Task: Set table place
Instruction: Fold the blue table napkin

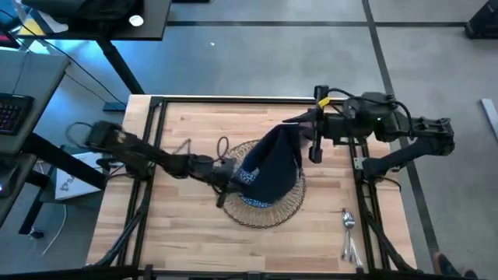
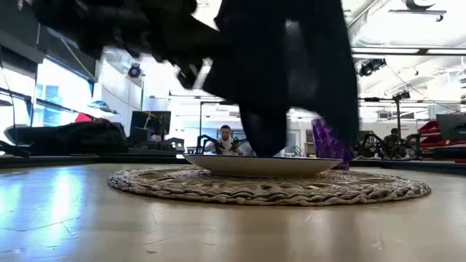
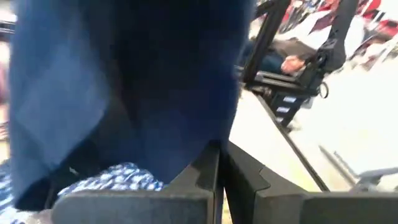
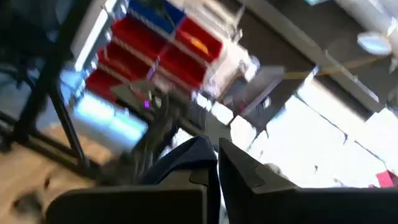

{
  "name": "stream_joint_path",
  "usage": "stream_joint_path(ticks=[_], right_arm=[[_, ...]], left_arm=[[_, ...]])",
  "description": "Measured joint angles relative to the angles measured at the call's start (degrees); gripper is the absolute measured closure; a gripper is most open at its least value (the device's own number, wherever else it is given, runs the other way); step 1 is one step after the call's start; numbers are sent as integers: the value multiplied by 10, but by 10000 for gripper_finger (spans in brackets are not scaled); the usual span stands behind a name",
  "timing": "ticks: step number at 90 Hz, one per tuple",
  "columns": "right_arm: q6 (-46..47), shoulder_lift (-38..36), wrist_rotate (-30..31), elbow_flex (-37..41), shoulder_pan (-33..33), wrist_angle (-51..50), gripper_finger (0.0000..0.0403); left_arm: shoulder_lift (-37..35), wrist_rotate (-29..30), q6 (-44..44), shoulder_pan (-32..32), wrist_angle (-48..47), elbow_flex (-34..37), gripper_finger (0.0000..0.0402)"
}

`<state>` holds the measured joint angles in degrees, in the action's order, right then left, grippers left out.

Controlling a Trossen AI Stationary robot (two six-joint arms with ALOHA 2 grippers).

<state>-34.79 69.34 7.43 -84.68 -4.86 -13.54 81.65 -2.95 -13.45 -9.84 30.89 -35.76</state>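
- Hanging in mid-air over the middle of the table (image 1: 187,233), the dark navy napkin (image 1: 274,162) drapes down like a tent above the plate (image 2: 262,166), held up at its top corner.
- Right gripper (image 1: 296,123) has that top corner: in the right wrist view its two dark fingers (image 4: 239,168) sit closed together with a fold of blue cloth pinched between them.
- Left gripper (image 1: 232,177) reaches in from the left, low at the napkin's lower edge over the plate; in the left wrist view its fingers (image 3: 205,171) are drawn nearly together, with blue cloth hanging right above them, but whether they actually grip it I cannot tell.
- Round woven mat (image 1: 268,211) lies flat at table centre, and the blue-white speckled plate rests on it, its pattern peeking out under the cloth.
- Low view catches the small purple cup (image 2: 329,144) standing just behind the plate, to the right of the hanging napkin.
- Silver cutlery (image 1: 348,233) lies on the wood near the table's right edge, well apart from the mat.
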Motion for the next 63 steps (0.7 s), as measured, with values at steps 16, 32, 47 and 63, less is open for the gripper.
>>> stream_joint_path(ticks=[16,32,47,63], right_arm=[[31,3,67,0,11,-64,403],[44,11,72,0,27,-85,403],[44,20,57,0,38,-80,403],[32,25,-20,0,32,-22,403]], left_arm=[[-201,82,17,-5,-235,0,401],[-340,142,26,-5,-370,0,402],[-381,175,32,-4,-397,4,401],[-318,192,57,-1,-383,6,398]])
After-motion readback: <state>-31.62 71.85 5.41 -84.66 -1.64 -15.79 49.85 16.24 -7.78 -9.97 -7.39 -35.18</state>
